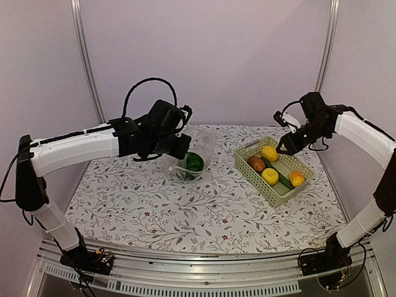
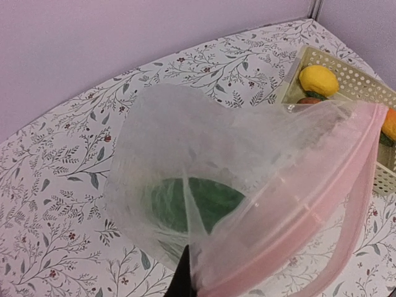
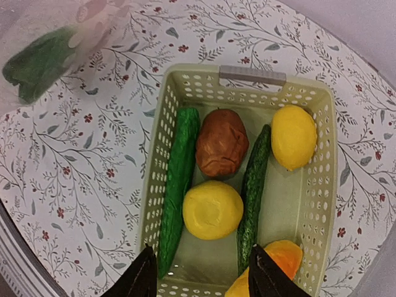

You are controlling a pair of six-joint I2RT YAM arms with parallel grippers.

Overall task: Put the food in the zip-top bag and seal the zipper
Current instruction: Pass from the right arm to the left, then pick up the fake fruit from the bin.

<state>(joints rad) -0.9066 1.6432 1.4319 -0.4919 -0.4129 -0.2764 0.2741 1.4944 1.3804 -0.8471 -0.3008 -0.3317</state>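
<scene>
Green [image 2: 198, 201] blurred inside bag [image 2: 185, 136], pinched by left jaws; right jaws spread; basket [image 3: 250, 75]: two cucumbers [image 3: 176, 185], two yellows [image 3: 212, 209], one brown [image 3: 221, 142], orange [image 3: 278, 257] half-hidden.

Left tool [image 1: 180, 147], frame centre, grips clear crinkly plastic zip-top bag [image 1: 203, 147]; dark green smooth vegetable [image 1: 194, 162] inside. Right of centre on floral-print tabletop [image 1: 154, 204]: pale green plastic lattice basket [image 1: 281, 197] with two yellow round fruits [image 1: 269, 153], reddish-brown round fruit [image 1: 255, 163], dark green cucumber [image 1: 278, 175], orange piece [image 1: 296, 178]. Right tool [image 1: 286, 148] above basket's upper edge.
</scene>
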